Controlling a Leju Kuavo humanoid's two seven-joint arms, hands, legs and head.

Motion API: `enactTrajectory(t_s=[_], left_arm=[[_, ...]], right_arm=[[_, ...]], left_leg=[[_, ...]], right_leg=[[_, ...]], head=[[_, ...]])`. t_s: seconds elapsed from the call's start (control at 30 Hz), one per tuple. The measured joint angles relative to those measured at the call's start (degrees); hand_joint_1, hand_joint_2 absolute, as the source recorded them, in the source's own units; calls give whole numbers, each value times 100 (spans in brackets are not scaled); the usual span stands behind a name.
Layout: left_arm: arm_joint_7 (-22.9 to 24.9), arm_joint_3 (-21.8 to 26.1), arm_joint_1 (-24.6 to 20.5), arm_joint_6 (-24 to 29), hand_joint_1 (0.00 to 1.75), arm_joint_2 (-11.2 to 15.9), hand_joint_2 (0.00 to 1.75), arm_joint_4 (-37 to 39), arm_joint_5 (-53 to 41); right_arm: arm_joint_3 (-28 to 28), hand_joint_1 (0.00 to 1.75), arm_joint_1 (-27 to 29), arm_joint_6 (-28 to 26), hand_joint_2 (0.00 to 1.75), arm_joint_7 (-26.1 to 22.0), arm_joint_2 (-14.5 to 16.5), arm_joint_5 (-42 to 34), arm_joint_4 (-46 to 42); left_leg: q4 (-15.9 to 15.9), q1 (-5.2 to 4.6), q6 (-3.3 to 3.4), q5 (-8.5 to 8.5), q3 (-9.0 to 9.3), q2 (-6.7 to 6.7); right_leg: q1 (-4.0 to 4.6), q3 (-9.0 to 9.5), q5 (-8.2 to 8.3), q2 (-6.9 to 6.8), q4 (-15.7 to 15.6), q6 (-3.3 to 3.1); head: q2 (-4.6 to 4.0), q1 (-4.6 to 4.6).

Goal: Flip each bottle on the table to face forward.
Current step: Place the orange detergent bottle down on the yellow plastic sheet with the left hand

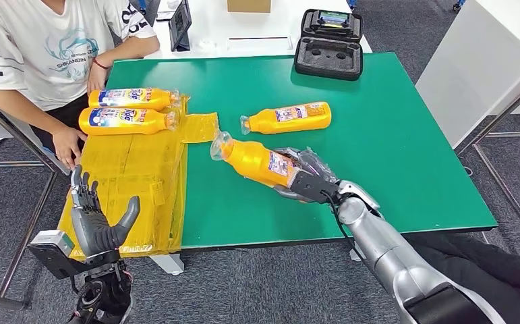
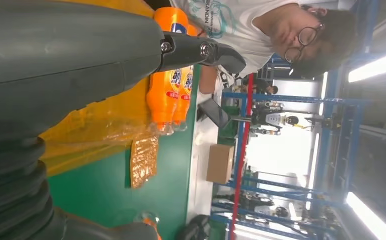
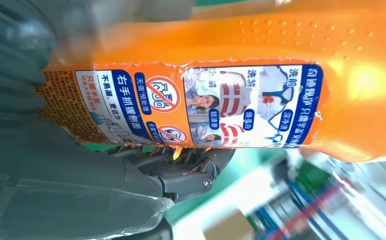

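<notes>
My right hand [image 1: 307,181] grips an orange bottle [image 1: 253,160] by its base, lifted and tilted over the green table [image 1: 392,135], clear cap toward the far left. The right wrist view shows its back label [image 3: 190,106] up close, with my fingers [image 3: 185,172] wrapped around it. A second orange bottle [image 1: 289,117] lies on the green surface farther back, cap to the left. Two more bottles [image 1: 130,98] [image 1: 125,120] lie side by side on yellow plastic sheeting [image 1: 132,182], blue front labels up; the left wrist view shows them too [image 2: 168,85]. My left hand [image 1: 95,219] hangs open off the table's near left corner.
A person in a white T-shirt [image 1: 48,47] sits at the far left, one hand [image 1: 68,145] down beside the yellow sheeting. A black open case [image 1: 329,44] stands at the table's far edge. A white cabinet [image 1: 479,61] stands to the right.
</notes>
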Motion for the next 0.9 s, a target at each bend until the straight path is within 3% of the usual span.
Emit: enactTrajectory(t_s=[0.33,0.5,0.8,0.9], left_arm=[[18,-40,72,-659,0,-39,175,-48,563],[154,-343,-10,-1055,0,-37,175,-35,780],[178,-486,-61,-1118,0,-37,175,-27,814],[217,-714,-184,-1266,0,-32,175,40,790]], right_arm=[[-651,175,757,-190,175,-324,448,-418,-1060],[-663,175,1083,-152,175,-343,597,-422,-1357],[-642,174,1238,-159,175,-347,674,-390,-1489],[-522,174,1320,69,175,-349,775,-474,-1501]], left_leg=[[0,-2,1,1,0,2],[0,-3,1,1,0,4],[0,-2,1,0,0,5],[0,-2,1,1,0,5]], right_leg=[[-3,1,1,0,-1,1],[-3,0,1,1,-1,1],[-3,-1,1,1,-1,1],[-3,-1,1,1,-1,0]], head=[[0,1],[0,2],[0,-1],[0,1]])
